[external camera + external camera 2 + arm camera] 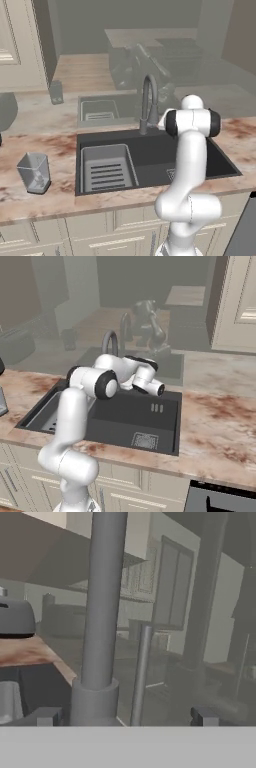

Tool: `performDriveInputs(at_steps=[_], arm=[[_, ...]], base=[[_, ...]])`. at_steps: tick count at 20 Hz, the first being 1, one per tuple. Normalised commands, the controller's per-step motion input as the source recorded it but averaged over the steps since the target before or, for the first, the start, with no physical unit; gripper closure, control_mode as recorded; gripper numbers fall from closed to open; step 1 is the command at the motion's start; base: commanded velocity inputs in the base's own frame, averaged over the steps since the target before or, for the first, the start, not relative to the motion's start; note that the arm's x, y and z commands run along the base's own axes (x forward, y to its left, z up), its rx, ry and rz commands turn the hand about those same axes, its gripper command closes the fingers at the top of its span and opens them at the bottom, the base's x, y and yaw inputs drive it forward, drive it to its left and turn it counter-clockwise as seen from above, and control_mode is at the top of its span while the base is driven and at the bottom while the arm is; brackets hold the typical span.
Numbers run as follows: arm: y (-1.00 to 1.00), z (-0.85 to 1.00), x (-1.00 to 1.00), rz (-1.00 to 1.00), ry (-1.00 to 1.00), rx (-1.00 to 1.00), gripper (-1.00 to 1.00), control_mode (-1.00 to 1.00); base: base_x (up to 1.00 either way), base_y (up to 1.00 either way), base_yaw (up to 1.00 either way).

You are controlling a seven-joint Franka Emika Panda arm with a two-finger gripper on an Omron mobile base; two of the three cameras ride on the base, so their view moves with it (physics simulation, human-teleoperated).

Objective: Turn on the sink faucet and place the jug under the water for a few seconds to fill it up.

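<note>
The sink faucet (148, 100) (111, 340) rises behind the black sink (200, 162) (165, 421). In the hand view its thick grey stem (102, 612) stands close ahead, left of centre, with a thin upright rod (141, 672) beside it. My gripper (125, 717) is open, its fingertips (47, 716) set wide apart with nothing between them. In the right base view my hand (146, 380) hovers over the basin's back edge, just right of the tap. The jug (34, 172) stands upright on the counter left of the sink, far from the gripper. The water is out of view.
A light grey ribbed rack (106, 167) fills the sink's left part and a square drain grate (145, 441) lies in the floor. A silver toaster (17, 343) sits at the far left. A small dark reflection of the jug shows in the shiny wall behind the counter.
</note>
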Motion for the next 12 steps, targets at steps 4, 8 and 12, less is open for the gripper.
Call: performDriveInputs(at_steps=[4, 8, 12], arm=[[0.00, 0.00, 0.34, 0.00, 0.00, 0.05, -1.00, -1.00], [0.00, 0.00, 0.36, 0.00, 0.00, 0.03, -1.00, -1.00], [0.00, 0.00, 0.29, 0.00, 0.00, 0.02, -1.00, -1.00]], base=[[0.00, 0.00, 0.00], [0.00, 0.00, 0.00], [0.00, 0.00, 0.00]])
